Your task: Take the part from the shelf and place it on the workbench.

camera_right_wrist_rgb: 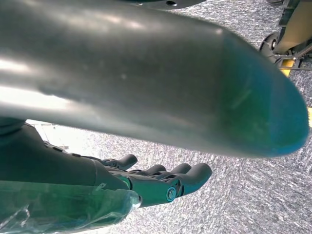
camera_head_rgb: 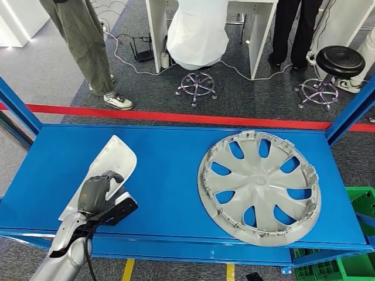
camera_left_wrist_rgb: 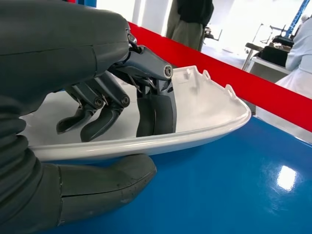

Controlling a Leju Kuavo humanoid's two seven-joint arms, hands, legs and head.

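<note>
left hand (camera_head_rgb: 94, 194) clamped on white part (camera_head_rgb: 112, 164) at blue shelf's (camera_head_rgb: 177, 170) front-left, fingers (camera_left_wrist_rgb: 156, 109) inside, thumb (camera_left_wrist_rgb: 110, 183) underneath per wrist view, right hand (camera_right_wrist_rgb: 158, 183) hanging over floor, fingers loosely straight, holding zilch

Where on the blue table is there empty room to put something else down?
The widest bare patch of the blue table lies in the middle, between the white part held by the left hand and the grey wheel cover. A bare strip also runs along the far edge, behind the white part. The right end is crowded: the wheel cover nearly fills it.
</note>
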